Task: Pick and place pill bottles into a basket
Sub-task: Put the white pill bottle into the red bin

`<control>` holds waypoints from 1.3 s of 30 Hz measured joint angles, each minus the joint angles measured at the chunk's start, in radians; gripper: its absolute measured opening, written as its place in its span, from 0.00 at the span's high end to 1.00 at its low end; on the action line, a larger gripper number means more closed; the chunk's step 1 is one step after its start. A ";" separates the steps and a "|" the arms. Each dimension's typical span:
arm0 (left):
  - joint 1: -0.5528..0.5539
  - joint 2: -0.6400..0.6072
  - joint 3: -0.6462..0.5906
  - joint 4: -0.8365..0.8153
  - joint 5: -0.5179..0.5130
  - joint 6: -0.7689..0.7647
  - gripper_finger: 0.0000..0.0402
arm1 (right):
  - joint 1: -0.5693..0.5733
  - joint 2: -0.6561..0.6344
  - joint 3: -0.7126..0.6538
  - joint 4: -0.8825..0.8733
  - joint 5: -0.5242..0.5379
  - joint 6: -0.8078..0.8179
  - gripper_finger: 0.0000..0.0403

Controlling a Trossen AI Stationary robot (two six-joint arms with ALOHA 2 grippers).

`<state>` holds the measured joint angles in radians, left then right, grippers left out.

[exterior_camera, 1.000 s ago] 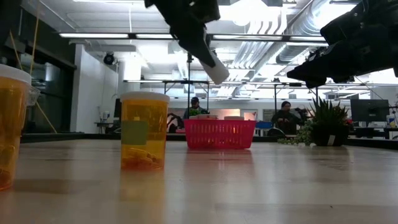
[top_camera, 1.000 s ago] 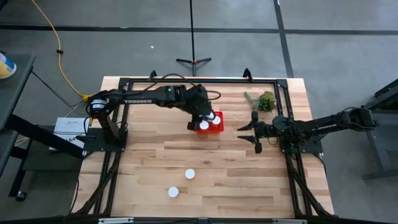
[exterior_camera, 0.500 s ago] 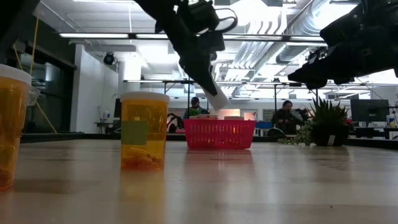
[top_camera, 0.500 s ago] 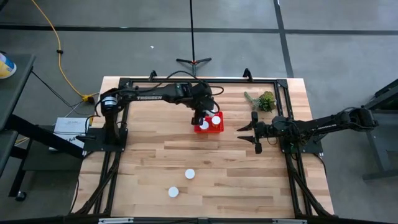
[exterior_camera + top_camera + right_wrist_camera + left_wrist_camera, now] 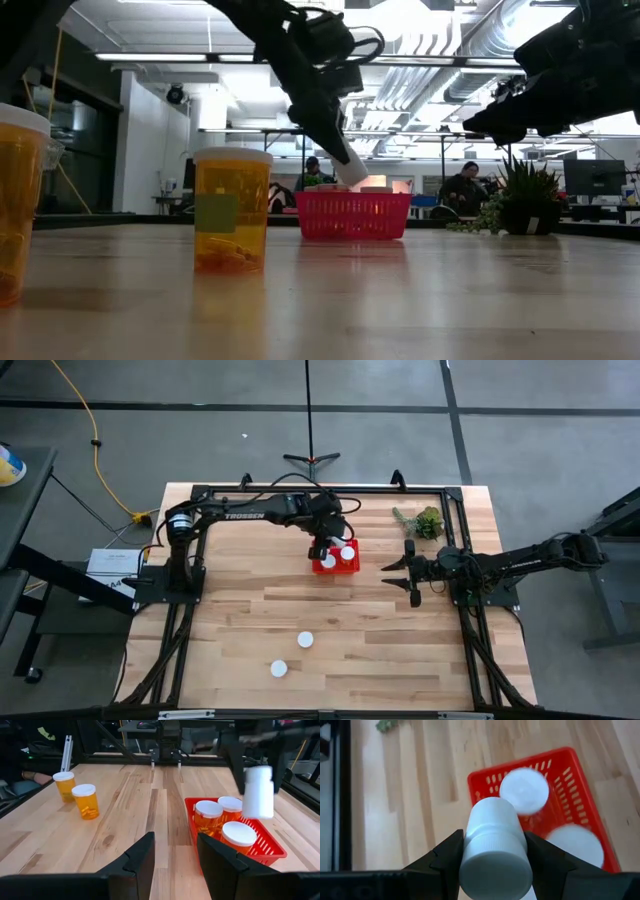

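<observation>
**Left arm holds a fourth bottle over the basket; two remain on the table**

Nearest the front edge, in the high view, two small pill bottles with round white caps stand on the pale wooden plank table (image 5: 250, 610): the front-most bottle (image 5: 279, 669) and the second loose bottle (image 5: 305, 640), near each other and well apart from everything else. The low view shows translucent amber plastic bodies with a few pills at the bottom.

Further back on the right, the right gripper (image 5: 399, 573) hangs idle, fingers spread apart and empty.

Beyond it, the small red slotted plastic basket (image 5: 350, 567) sits toward the back of the table, holding three capped bottles (image 5: 223, 818) upright, close together. The left gripper (image 5: 322, 546) is over the basket's left end, its fingers (image 5: 446, 859) clamped on the sides of the carried bottle (image 5: 494, 848). The low view shows it tilted, just above the rim.

A green plant sprig (image 5: 424, 521) lies furthest back.

Handling assessment: the bottles appear light, rigid and nearly empty, so moderate grip should suffice. The smooth round walls may slip or rotate; the best hold is across the body just below the cap. The free space in the basket looks tight, so the tilted bottle may land against a neighbour.
</observation>
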<state>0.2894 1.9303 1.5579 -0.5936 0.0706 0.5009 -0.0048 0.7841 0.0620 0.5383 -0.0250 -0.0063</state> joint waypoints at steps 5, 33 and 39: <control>-0.001 0.034 -0.001 0.014 0.003 0.005 0.47 | 0.000 0.000 0.000 -0.004 0.000 0.003 0.65; -0.001 0.049 -0.001 -0.004 0.021 0.044 0.46 | 0.000 0.001 0.000 -0.019 0.026 -0.002 0.65; -0.001 0.049 -0.001 0.004 0.025 0.045 0.46 | 0.000 0.001 0.000 -0.019 0.026 -0.002 0.65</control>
<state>0.2882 1.9793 1.5574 -0.5892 0.0960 0.5457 -0.0048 0.7849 0.0620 0.5198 0.0010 -0.0082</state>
